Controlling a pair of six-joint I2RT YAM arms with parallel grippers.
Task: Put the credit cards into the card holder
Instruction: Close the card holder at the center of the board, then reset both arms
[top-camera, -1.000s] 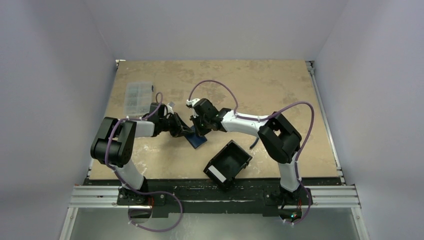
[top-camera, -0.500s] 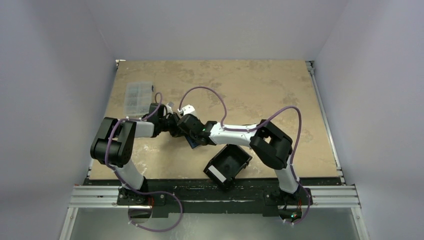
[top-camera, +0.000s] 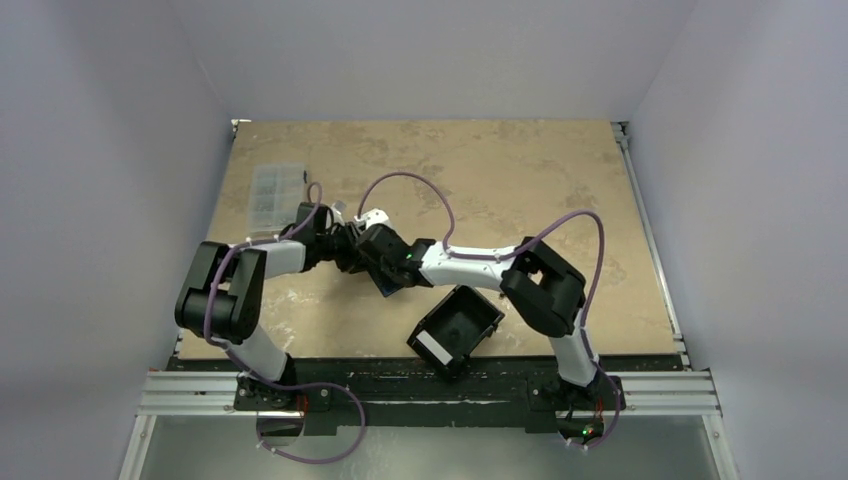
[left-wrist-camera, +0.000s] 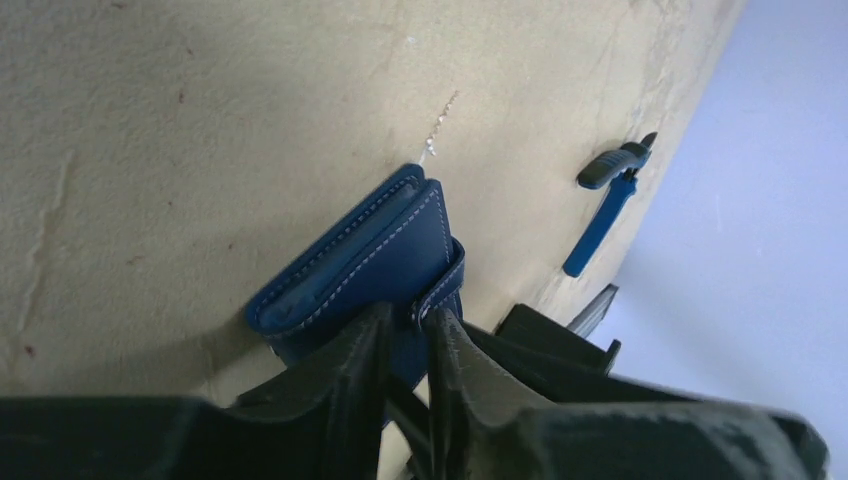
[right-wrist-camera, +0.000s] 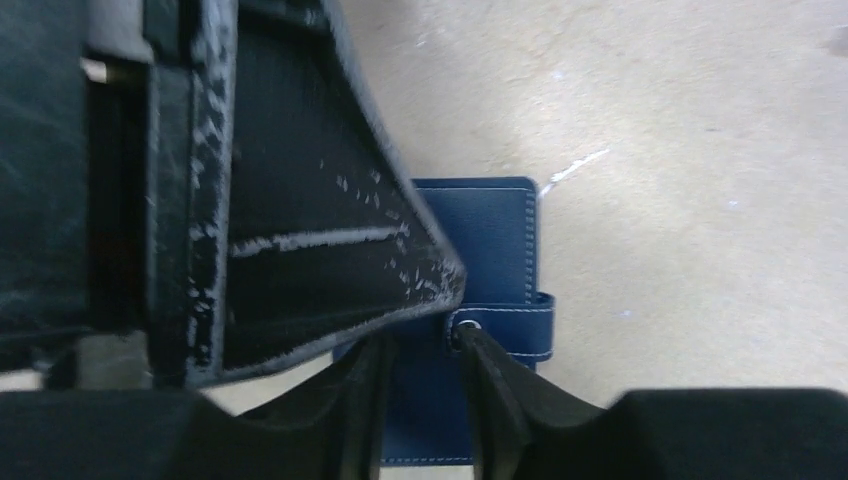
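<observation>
The card holder (left-wrist-camera: 370, 255) is a dark blue wallet lying folded flat on the table, its strap snapped over the edge. In the right wrist view the card holder (right-wrist-camera: 490, 230) lies under both grippers; from above only a corner of the card holder (top-camera: 393, 288) shows. My left gripper (left-wrist-camera: 408, 318) rests its tips on the holder's near edge by the strap, jaws a narrow gap apart. My right gripper (right-wrist-camera: 415, 345) stands open over the holder, one fingertip (right-wrist-camera: 478, 365) at the snap button. Both grippers, left (top-camera: 358, 262) and right (top-camera: 385, 272), meet there. No credit cards are in view.
A black box tray (top-camera: 455, 325) with a white label sits just right of the holder, near the table's front edge. A clear compartment box (top-camera: 272, 193) lies at the back left. A blue clip-like tool (left-wrist-camera: 605, 215) lies beyond the holder.
My right gripper turned a little over the card holder, beside the left gripper. Its jaws have since parted. The left arm has barely shifted.
</observation>
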